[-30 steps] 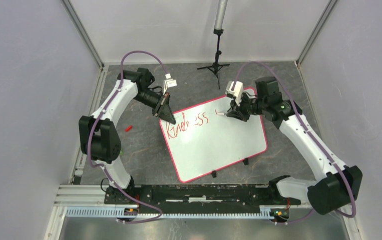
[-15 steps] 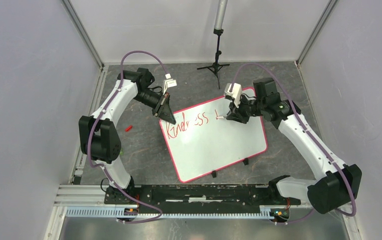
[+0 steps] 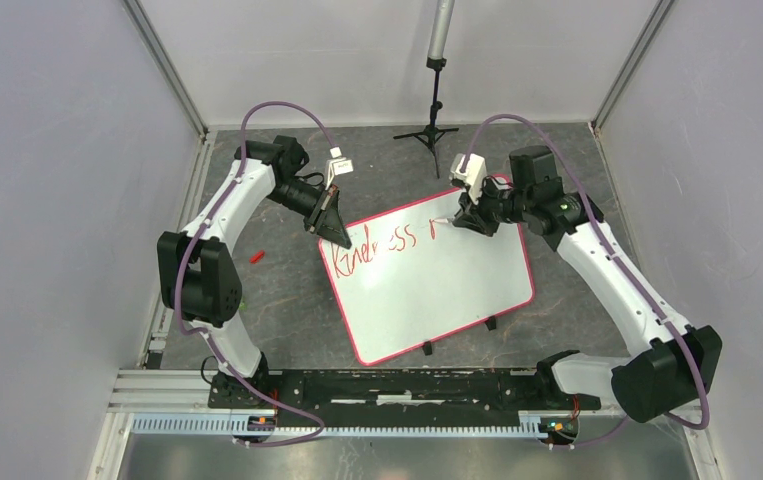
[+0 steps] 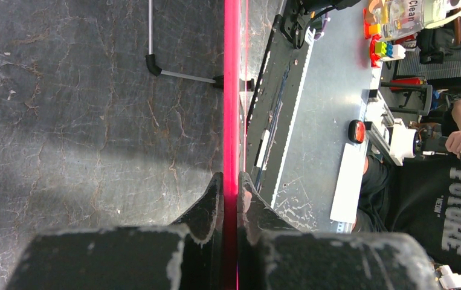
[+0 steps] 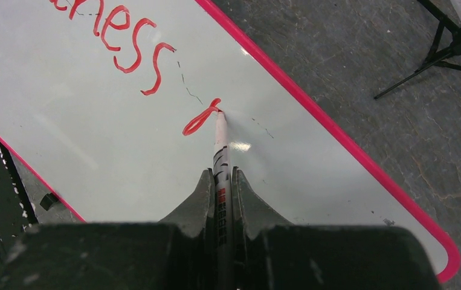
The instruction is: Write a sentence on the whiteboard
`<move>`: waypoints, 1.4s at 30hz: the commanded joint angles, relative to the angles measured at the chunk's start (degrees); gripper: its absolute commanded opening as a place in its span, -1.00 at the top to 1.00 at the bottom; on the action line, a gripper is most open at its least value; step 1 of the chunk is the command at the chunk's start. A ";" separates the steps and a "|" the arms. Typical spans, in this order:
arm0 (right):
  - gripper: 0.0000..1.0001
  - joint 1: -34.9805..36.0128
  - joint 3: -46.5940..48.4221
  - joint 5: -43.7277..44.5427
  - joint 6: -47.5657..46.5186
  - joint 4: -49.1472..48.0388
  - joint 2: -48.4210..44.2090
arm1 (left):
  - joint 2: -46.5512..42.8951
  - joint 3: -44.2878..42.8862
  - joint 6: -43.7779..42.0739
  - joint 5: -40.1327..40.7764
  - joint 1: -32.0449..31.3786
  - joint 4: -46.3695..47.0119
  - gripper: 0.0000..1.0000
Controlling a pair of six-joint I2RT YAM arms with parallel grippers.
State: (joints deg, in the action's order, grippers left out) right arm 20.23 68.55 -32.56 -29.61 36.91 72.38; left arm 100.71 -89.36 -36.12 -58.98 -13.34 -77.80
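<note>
Right gripper (image 3: 465, 222) has shifted toward the far edge, and the last red tick is now a hooked stroke. It pinches a slim white marker (image 5: 220, 142), tip on the large white red-rimmed whiteboard (image 3: 447, 295). The board is held tilted mid-tabletop (image 3: 287, 300), long axis left-right, right end skewed toward the far edge. Red handwritten sentence (image 3: 372, 250) runs along its far edge. Left gripper (image 4: 231, 181) is clamped on the board's far-left corner rim. Black tripod (image 3: 435, 128) stands beyond the board. Small red piece (image 3: 255, 256) lies to its left, apart.
</note>
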 commanded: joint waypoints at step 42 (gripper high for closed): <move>1.00 -1.41 -0.47 4.91 -2.11 0.28 -1.88 | -0.64 1.22 1.65 6.20 -1.16 3.24 0.95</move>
State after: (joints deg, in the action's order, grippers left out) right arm 19.55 68.55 -30.68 -30.11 37.19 71.64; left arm 100.71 -89.17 -35.38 -58.92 -13.34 -77.49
